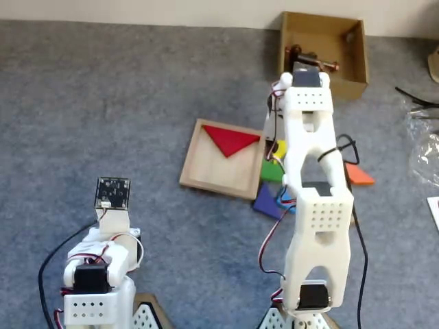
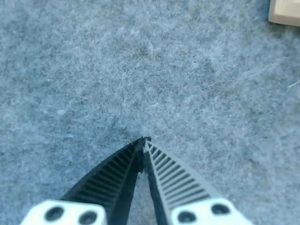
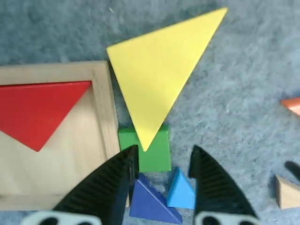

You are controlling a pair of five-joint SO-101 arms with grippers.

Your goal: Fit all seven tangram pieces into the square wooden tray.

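Observation:
The square wooden tray [image 1: 206,175] lies mid-table with a red triangle [image 1: 230,139] in its far corner. My right gripper [image 3: 164,150] hangs open above the green square [image 3: 159,161], just outside the tray's rim [image 3: 102,93]. A large yellow triangle [image 3: 157,70] lies on the carpet with its tip over the green square. A dark blue triangle [image 3: 150,200] and a light blue triangle [image 3: 182,190] sit side by side between the fingers. The red triangle [image 3: 37,110] lies in the tray. My left gripper [image 2: 144,139] is shut and empty over bare carpet at the near left.
An orange piece [image 1: 358,175] lies right of the right arm [image 1: 319,212], and a plain wooden piece [image 3: 287,192] sits nearby. An open cardboard box [image 1: 329,44] stands at the back. A tray corner [image 2: 286,14] shows far from the left gripper. Cables run at the right.

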